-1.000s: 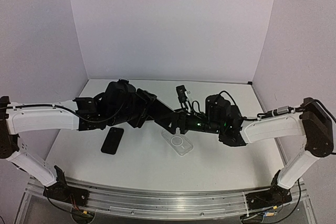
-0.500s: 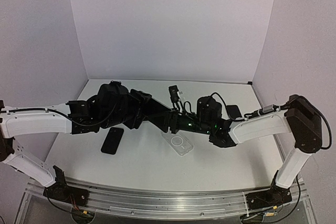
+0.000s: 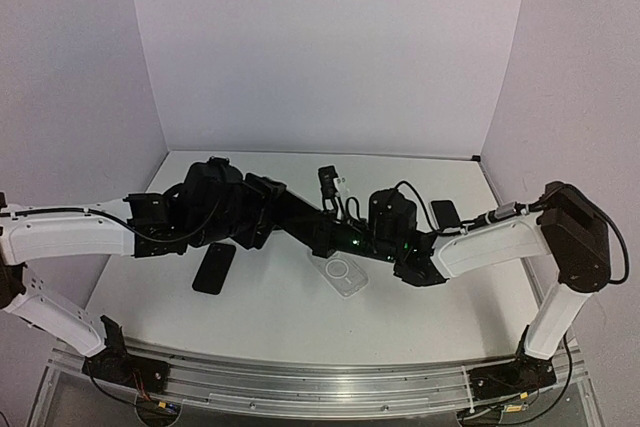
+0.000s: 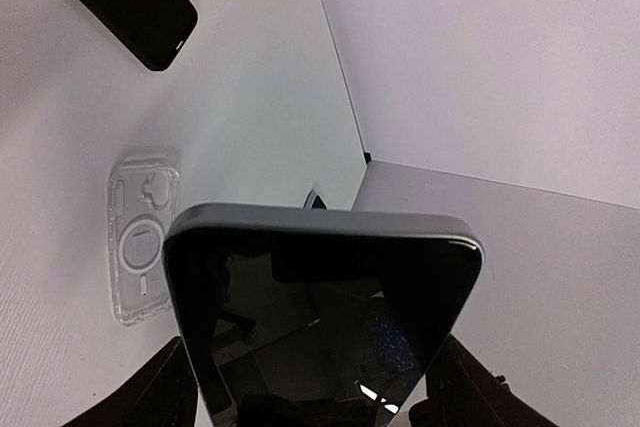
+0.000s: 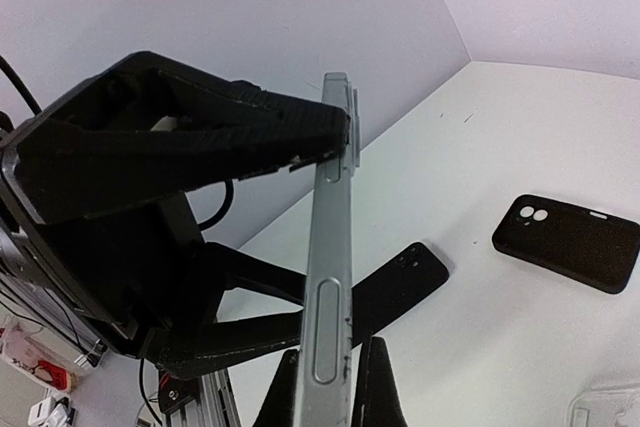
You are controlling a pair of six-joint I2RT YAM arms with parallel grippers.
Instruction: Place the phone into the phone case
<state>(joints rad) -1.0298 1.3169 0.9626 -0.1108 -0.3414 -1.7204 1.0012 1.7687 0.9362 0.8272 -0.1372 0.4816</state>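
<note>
The phone (image 4: 320, 307), silver-edged with a dark screen, hangs in mid-air over the table's middle. My left gripper (image 4: 315, 392) is shut on it across its width, a finger on each long side. My right gripper (image 5: 332, 387) is shut on the same phone, pinching the thin silver edge (image 5: 335, 247) between its two fingers. In the top view the two grippers meet nose to nose, left gripper (image 3: 290, 212) and right gripper (image 3: 335, 239), and the phone is hard to make out between them. The clear phone case (image 3: 340, 275) lies flat on the table just below them, also seen as the clear case (image 4: 140, 242).
A black phone-shaped item (image 3: 214, 267) lies on the table left of the case, under the left arm. Another black one (image 3: 445, 213) lies at the back right. Walls close the table at the back and both sides.
My right gripper has moved left up to the left gripper and closed on the phone's edge. The left gripper kept its hold. The black item at the back right came into view.
</note>
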